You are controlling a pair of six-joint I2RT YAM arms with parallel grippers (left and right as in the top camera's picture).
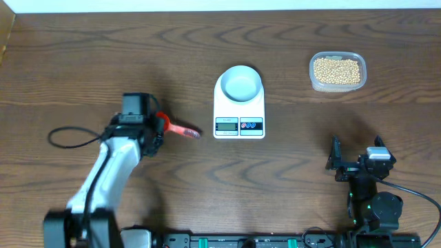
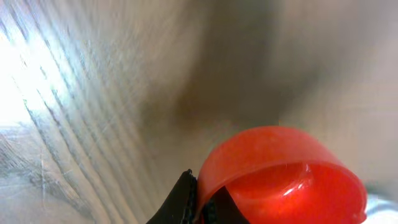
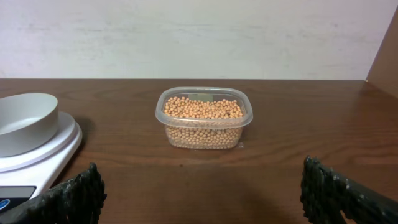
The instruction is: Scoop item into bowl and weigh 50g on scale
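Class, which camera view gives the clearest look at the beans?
The right wrist view: the beans sit close and centred, individually visible. Overhead shows them small, at far right. The left wrist view shows none.

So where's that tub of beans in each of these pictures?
Overhead: tub at upper right.
Left wrist: not in it; only a red scoop shows.
Right wrist: tub at centre.
Shared landmark: the bowl on the scale, left of the tub in overhead and right wrist.
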